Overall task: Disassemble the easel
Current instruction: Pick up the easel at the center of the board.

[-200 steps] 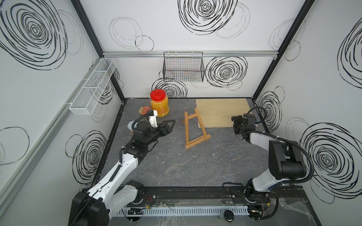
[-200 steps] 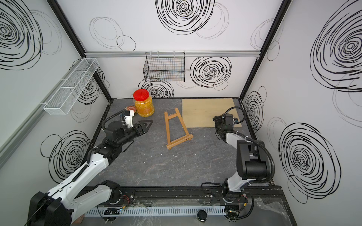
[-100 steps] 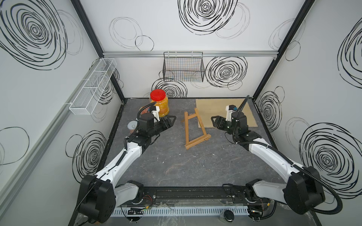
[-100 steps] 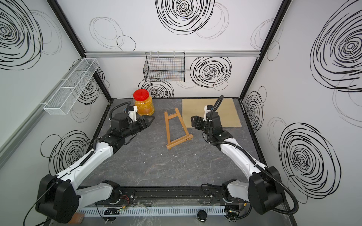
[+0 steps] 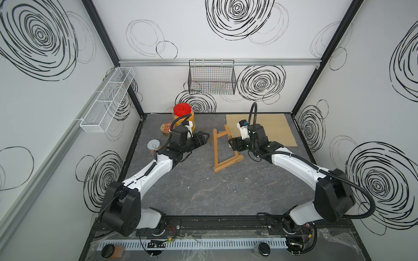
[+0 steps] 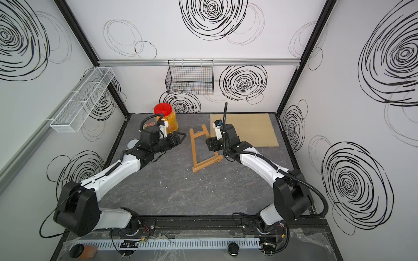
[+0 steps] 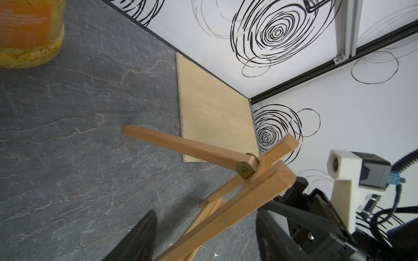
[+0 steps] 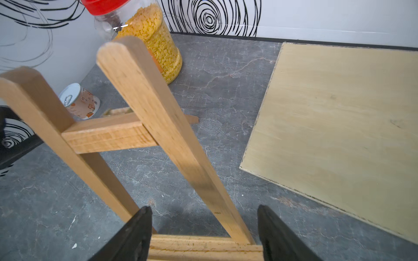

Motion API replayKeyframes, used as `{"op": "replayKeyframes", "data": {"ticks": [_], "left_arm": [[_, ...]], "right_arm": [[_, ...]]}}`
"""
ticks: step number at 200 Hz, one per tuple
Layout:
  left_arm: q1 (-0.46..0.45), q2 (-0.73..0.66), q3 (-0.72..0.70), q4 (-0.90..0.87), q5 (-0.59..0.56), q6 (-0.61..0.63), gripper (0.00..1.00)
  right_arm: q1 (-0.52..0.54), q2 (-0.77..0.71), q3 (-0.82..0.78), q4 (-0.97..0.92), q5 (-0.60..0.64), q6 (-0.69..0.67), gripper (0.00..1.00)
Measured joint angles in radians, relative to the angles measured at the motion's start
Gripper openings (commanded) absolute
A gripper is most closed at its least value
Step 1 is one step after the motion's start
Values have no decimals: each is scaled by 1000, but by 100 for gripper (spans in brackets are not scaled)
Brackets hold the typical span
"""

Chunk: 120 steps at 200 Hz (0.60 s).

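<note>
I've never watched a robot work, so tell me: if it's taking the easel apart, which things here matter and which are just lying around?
Part of the job: easel, left gripper, right gripper.

Just lying about: red-lidded jar, pull-tab can, flat round tin, plywood board, black wire basket, white wire basket.

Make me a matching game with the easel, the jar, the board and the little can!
Things:
1. easel
2. jar
3. board
4. can

Clues:
A. red lid, yellow stuff inside
B. lying flat by the back wall
C. standing up on thin wooden legs
D. silver top with a pull ring

Pairs: 1-C, 2-A, 3-B, 4-D
</note>
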Motion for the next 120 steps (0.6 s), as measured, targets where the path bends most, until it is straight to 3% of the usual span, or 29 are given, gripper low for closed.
{"op": "replayKeyframes", "data": {"ticks": [28, 120], "left_arm": [[0, 8, 2, -5, -5, 0, 72], [2, 40, 2, -7, -11, 8, 72]], "right_arm": [[5, 51, 29, -8, -2, -34, 73], [37, 138, 59, -11, 82, -108, 49]]}}
